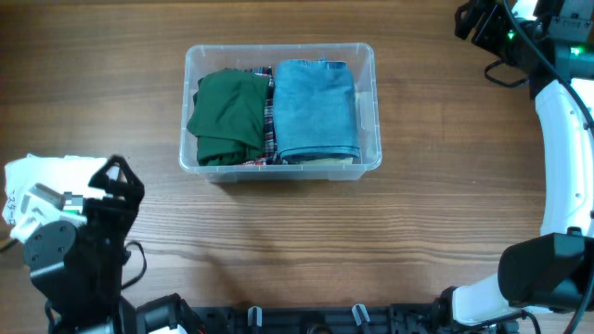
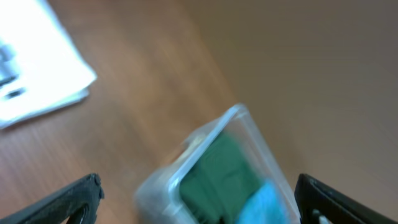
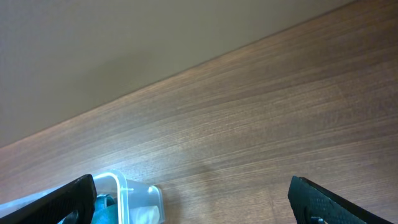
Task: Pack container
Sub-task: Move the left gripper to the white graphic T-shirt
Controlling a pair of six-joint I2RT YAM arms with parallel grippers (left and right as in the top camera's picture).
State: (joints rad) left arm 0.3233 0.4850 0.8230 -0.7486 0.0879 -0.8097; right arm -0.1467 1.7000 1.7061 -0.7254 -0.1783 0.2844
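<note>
Container (image 1: 375, 102) sits mid-table with jeans (image 1: 316, 107), a green top (image 1: 227, 116) and a plaid piece (image 1: 270, 116) in it, so packing looks nearly done imo. A white bundle (image 1: 37, 181) lies outside, and the left gripper (image 1: 119, 178) by it would need to pinch that next. That one and the right gripper (image 1: 475, 20) are both spread wide, empty.

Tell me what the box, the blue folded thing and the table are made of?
The container looks like clear glossy plastic: contents show through its walls. The blue folded piece seems matte denim-like cloth, with a darker hem-like edge. The table shows wood grain, perhaps veneer or laminate, smooth.
</note>
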